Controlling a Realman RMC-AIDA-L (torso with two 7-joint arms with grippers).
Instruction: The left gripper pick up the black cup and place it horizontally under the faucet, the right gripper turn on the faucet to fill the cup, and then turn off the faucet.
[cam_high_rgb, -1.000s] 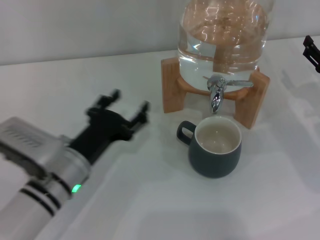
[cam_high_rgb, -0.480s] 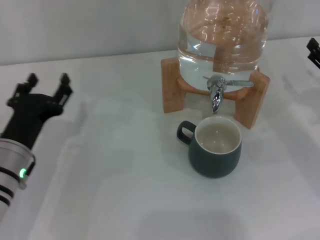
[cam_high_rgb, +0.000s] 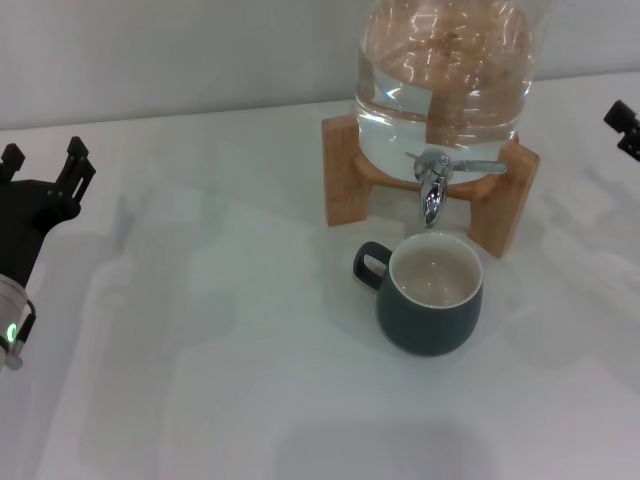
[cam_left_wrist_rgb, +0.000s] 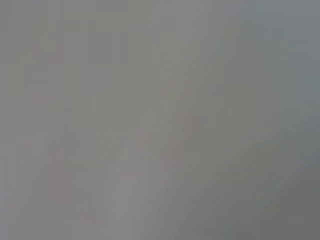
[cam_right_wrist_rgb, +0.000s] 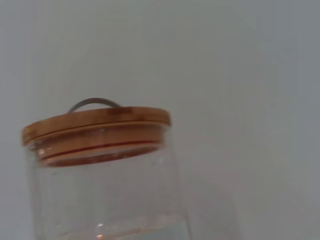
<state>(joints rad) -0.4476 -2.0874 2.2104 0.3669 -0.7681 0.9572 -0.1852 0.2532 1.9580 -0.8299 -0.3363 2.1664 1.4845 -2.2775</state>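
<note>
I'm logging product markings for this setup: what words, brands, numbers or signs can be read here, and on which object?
None can be read: the dark teal-grey mug, chrome tap, glass water jar, its wooden stand and wooden lid show no lettering.

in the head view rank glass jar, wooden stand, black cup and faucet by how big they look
1. glass jar, though its top is cut off by the frame
2. wooden stand
3. black cup, nearer the camera, so it may look larger than it is
4. faucet, clearly smallest
</note>
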